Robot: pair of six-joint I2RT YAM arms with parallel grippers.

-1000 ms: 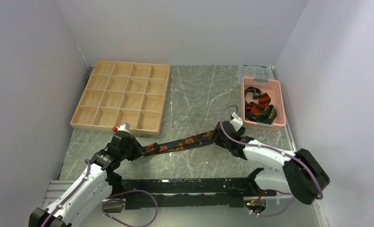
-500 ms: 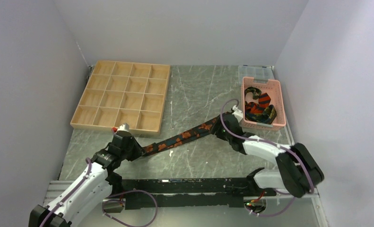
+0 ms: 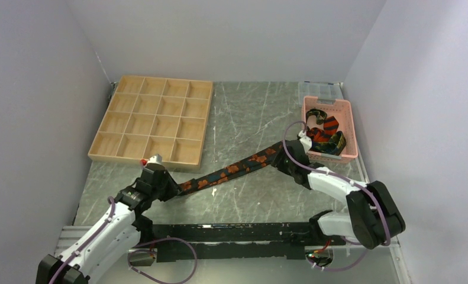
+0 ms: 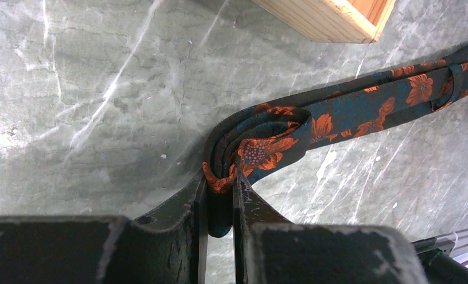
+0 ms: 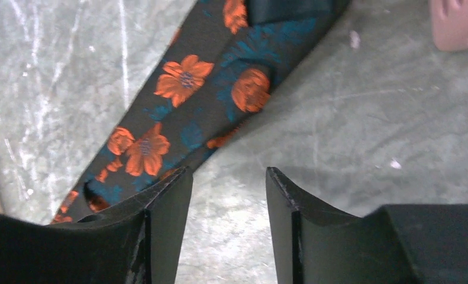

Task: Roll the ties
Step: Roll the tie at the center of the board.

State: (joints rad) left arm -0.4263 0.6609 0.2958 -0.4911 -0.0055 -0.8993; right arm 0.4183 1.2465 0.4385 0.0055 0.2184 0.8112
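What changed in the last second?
Right end effector, jaws open on nothing, moved away and right toward the pink basket; the floral tie swung with it and lies steeper. Left end effector stayed put, shut on the tie's rolled end; basket unmoved.

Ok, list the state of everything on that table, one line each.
Black necktie with orange flowers: laid out straight, one end loosely rolled.
Left gripper: shut on the rolled end.
Right gripper: open, nothing between its jaws, beside the tie's wide end.
Pink plastic slotted basket: holds bunched striped ties.
Wooden compartment tray: no ties inside.
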